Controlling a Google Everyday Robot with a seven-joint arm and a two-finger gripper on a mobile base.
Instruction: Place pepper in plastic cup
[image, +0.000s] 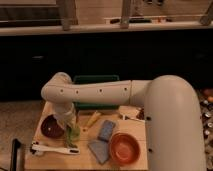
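Gripper (71, 127) at plastic cup (75, 134), largely obscured.

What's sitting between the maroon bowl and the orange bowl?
In the camera view, the plastic cup, with the gripper right over it, then two grey-blue pads beside the orange bowl.

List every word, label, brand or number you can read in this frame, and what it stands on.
None: no text can be read anywhere in this view.
Blue-grey packets: any print is too blurred to read.
Robot arm: only dark dots, no lettering.
Gripper, low over the table's left side at the plastic cup: no label shows on either.
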